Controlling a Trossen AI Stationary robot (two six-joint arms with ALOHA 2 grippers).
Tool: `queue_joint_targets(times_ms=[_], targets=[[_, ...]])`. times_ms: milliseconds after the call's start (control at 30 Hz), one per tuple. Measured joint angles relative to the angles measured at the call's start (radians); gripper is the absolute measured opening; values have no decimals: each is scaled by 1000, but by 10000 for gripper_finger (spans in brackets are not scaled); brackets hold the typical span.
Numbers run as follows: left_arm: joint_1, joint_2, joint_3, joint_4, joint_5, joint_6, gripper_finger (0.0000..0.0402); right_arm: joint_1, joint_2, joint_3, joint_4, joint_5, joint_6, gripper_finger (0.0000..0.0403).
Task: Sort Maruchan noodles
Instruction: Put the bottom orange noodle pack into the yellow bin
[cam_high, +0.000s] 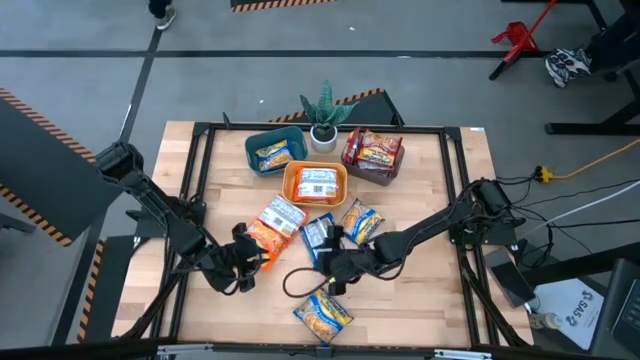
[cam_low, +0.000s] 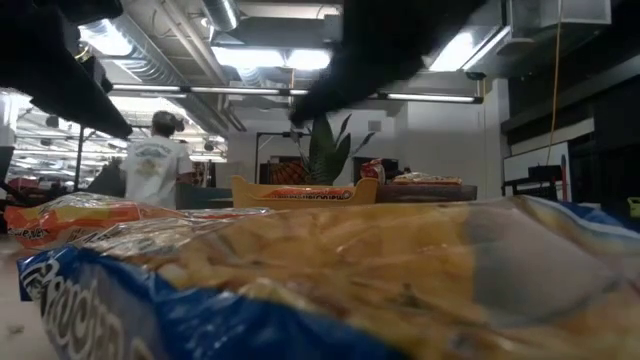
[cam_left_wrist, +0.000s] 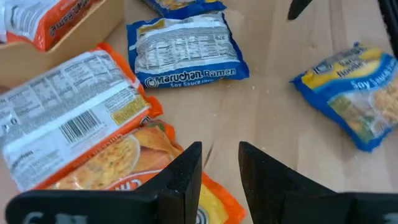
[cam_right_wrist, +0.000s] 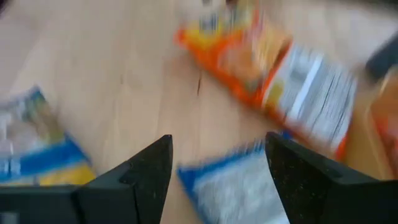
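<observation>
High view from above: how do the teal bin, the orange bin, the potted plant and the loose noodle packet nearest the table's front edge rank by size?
1. Teal bin and orange bin: alike, unranked.
2. Front noodle packet.
3. Potted plant: its leaves spread about as wide as the packet, so this order is unsure.

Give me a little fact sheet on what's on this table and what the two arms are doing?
Bins: teal bin, orange bin, grey bin, each holding noodles
Loose packets: orange pair, blue packets
Plant: potted plant behind the bins
Left gripper: open, empty, beside the orange pair
Right gripper: open, empty, over a blue packet
</observation>
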Motion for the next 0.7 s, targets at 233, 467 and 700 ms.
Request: queue_joint_targets(times_ms=[233,467,700], targets=[[-10,-133,0,-267,39,-154,100,-17,30,-1,285,38,-240,241],[-51,-173,0,-448,-3,-310,100,-51,112,84,353,20,-346,241],[-53,-165,-129,-404,-21,-416,100,-48,276,302,280,-32,-523,241]])
